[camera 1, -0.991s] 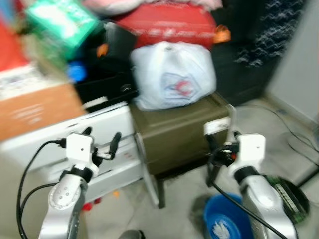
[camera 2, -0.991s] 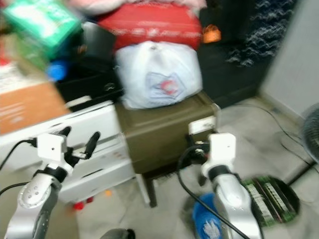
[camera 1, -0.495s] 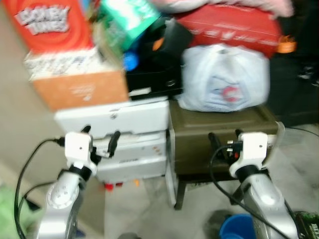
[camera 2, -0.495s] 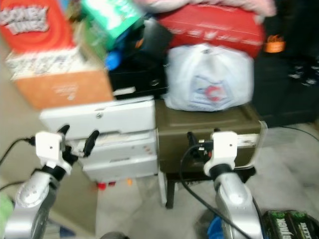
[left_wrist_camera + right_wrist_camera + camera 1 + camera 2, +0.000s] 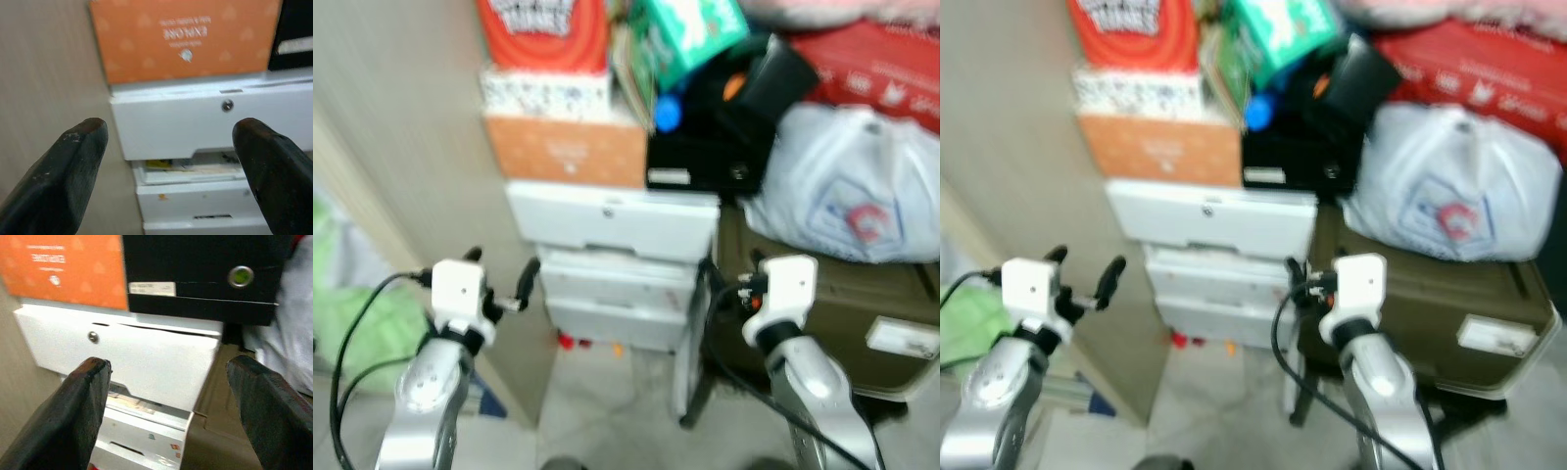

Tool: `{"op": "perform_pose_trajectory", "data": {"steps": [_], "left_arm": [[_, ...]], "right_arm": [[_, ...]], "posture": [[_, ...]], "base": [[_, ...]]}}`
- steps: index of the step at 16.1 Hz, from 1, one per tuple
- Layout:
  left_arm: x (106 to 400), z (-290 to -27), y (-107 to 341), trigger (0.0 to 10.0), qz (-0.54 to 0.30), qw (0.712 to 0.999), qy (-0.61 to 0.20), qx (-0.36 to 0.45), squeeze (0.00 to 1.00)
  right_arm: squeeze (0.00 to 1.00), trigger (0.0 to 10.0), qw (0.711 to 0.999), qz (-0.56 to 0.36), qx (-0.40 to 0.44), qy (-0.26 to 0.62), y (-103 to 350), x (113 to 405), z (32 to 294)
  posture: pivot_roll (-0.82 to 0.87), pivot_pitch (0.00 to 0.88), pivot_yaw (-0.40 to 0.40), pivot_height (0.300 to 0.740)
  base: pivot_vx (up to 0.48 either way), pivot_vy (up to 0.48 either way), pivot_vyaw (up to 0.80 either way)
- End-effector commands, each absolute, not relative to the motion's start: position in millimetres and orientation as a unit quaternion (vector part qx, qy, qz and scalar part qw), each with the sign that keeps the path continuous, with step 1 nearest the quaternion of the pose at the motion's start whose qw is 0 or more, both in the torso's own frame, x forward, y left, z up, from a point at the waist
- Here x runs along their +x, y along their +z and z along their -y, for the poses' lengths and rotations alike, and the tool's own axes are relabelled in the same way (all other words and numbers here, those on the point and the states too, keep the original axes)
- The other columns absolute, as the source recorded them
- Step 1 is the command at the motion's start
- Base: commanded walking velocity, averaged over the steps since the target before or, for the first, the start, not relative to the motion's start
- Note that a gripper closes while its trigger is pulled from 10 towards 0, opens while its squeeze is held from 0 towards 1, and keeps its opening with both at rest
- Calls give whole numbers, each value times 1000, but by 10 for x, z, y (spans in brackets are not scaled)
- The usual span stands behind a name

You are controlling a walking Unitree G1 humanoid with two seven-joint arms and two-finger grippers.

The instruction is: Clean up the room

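Observation:
Both arms are raised in front of a cluttered pile, and neither holds anything. My left gripper (image 5: 499, 268) is open, level with a white drawer unit (image 5: 612, 222) and close to a beige wall (image 5: 401, 127). My right gripper (image 5: 729, 268) is open too, in front of the seam between the white unit and an olive-green trunk (image 5: 822, 294). An orange box (image 5: 186, 36) lies on the white unit (image 5: 195, 122) in the left wrist view. A black box (image 5: 200, 274) sits beside the orange box (image 5: 63, 269) in the right wrist view.
A white plastic bag (image 5: 847, 211) lies on the trunk, with a red box (image 5: 876, 64) behind it. A red carton (image 5: 540, 34) and a green packet (image 5: 690, 34) top the pile. Green fabric (image 5: 357, 313) lies low on the left. Small red and orange bits (image 5: 570, 341) dot the floor.
The camera has swung left: the pile has slid to the right of the picture, and the wall and green fabric have come in. The blue bucket has left the view. Both grippers stay open.

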State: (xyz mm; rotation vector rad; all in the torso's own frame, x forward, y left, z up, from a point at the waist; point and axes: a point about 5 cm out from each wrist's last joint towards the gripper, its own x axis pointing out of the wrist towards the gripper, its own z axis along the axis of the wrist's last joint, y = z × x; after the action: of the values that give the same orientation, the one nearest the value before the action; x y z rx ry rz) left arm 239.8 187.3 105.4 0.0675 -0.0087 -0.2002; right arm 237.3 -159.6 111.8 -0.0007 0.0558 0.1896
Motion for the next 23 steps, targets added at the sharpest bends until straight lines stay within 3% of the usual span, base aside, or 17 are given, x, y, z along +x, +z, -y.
{"op": "perform_pose_trajectory", "data": {"steps": [1, 23], "left_arm": [[2405, -1830, 1077, 10000, 10, 994, -106, 34, 0], [2443, -1823, 1075, 10000, 17, 994, -92, 46, 0]], "right_arm": [[0, 10000, 996, -25, -5, 87, 1138, 2379, 1655], [0, 10000, 995, -27, -7, 94, 1131, 2406, 1646]], "posture": [[-44, 0, 7, 740], [-42, 3, 3, 740]], "base": [[0, 0, 800], [0, 0, 800]]}}
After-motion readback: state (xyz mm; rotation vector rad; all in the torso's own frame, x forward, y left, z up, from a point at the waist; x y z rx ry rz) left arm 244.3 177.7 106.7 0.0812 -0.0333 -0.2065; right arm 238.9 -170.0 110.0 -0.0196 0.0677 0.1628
